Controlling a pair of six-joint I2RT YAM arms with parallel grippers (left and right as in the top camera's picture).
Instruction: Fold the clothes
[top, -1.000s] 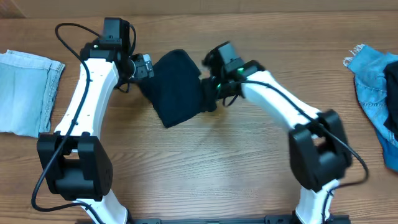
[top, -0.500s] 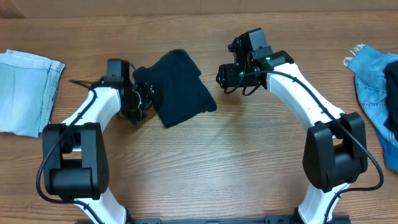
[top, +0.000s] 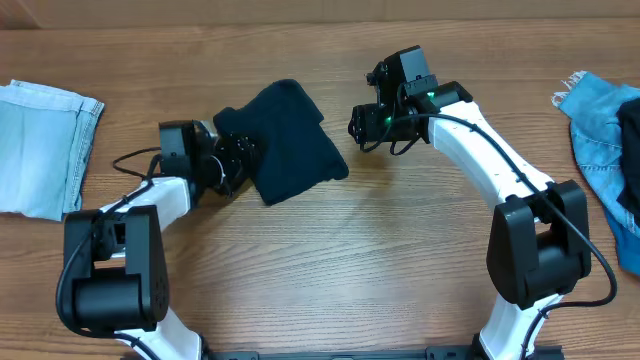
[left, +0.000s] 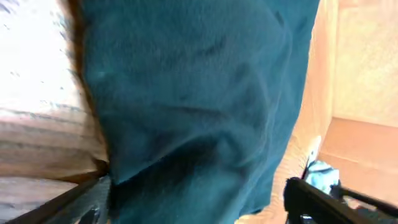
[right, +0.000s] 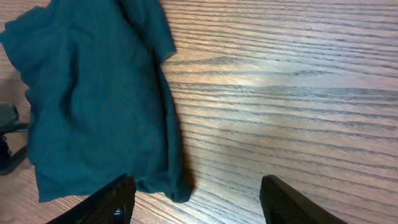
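The clothes here are chiefly a dark navy garment (top: 290, 140), lying folded in a compact slanted shape on the wooden table (top: 330, 260). My left gripper (top: 238, 160) sits low at its left edge. In the left wrist view the navy garment (left: 193, 93) fills the frame and runs between the wide-open fingers of the left gripper (left: 199, 202). My right gripper (top: 358, 125) hovers just right of the garment, open and apart from it. In the right wrist view the garment's corner (right: 177, 183) lies ahead of the right gripper (right: 196, 208), whose fingers hold nothing.
A folded pale blue denim piece (top: 40, 150) lies at the table's left edge. A brighter blue denim piece (top: 600, 130) is bunched at the right edge. Bare wood runs along the front between the two arm bases.
The right gripper opened, let go of the garment's right edge and drew back to the right. The left arm swung from the garment's back left corner down to its left edge.
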